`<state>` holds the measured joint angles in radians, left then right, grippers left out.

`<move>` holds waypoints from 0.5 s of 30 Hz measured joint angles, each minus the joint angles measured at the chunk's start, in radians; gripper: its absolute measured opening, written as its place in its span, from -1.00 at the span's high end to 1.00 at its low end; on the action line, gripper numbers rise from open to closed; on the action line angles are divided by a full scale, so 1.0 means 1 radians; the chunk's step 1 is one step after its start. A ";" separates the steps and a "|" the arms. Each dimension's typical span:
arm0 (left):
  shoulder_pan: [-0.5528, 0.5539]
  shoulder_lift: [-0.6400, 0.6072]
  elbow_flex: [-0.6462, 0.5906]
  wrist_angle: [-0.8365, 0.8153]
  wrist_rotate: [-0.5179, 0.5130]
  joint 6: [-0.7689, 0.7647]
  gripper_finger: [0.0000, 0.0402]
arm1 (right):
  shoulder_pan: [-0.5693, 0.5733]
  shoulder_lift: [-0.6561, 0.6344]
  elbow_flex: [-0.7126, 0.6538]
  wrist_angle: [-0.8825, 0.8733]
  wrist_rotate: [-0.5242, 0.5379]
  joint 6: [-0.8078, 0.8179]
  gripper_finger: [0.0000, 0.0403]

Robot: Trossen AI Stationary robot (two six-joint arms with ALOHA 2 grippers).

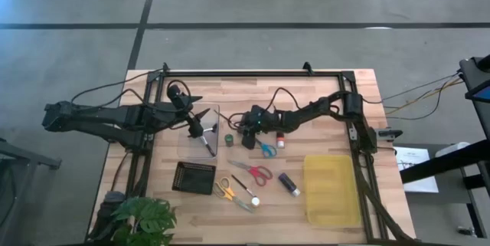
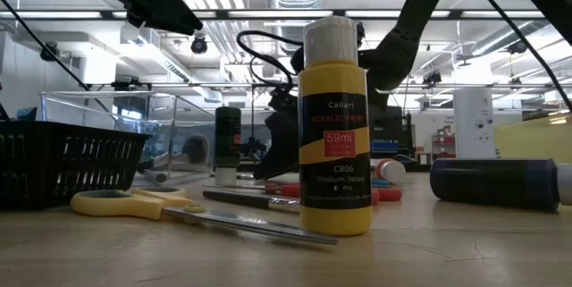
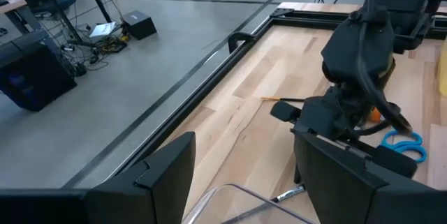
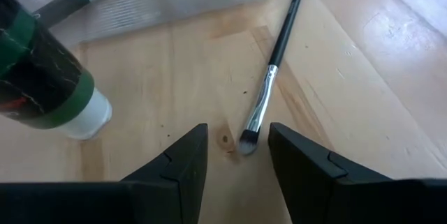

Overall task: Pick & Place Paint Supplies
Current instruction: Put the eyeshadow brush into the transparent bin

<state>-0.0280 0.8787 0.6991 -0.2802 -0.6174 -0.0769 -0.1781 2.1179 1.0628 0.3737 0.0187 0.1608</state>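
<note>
At the table's left, the left gripper (image 1: 200, 116) is held with its jaws spread over a clear tray (image 1: 186, 140), inside which two brushes are seen. Below the tray, one black basket (image 1: 193, 177) is set. Just right of the basket, one pair of yellow-handled scissors (image 1: 224, 189) is laid flat. One green paint pot (image 1: 229, 139) is stood just right of the clear tray. The right gripper (image 4: 235, 155) is lowered near mid-table, jaws spread, with the bristle tip of another brush (image 4: 269, 77) lying on the wood between its fingertips, not pinched. Three pairs of scissors are counted in all: yellow, red-handled scissors (image 1: 259, 173) and blue-handled scissors (image 1: 267, 150). One yellow paint bottle (image 2: 334, 126) is stood upright nearest the low camera. One dark purple pot (image 1: 289, 184) is laid on its side beside the yellow bin (image 1: 331, 188) at the right.
</note>
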 joint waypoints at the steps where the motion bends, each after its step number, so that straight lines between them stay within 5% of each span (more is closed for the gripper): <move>1: 0.000 0.000 0.000 0.000 0.000 0.000 -0.25 | -0.006 0.004 0.002 0.001 -0.014 0.007 0.25; 4: 0.000 0.000 0.000 0.000 0.000 0.000 -0.25 | -0.022 0.021 0.003 0.002 -0.054 0.030 0.37; 9: 0.000 0.000 0.000 0.003 0.000 0.000 -0.25 | -0.042 0.035 0.001 -0.001 -0.110 0.064 0.87; 15: 0.000 0.000 0.000 0.003 0.001 0.000 -0.25 | -0.040 0.005 -0.006 -0.007 -0.091 0.070 0.95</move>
<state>-0.0284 0.8787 0.6991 -0.2768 -0.6168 -0.0772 -0.2177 2.1234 1.0571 0.3664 -0.0719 0.2306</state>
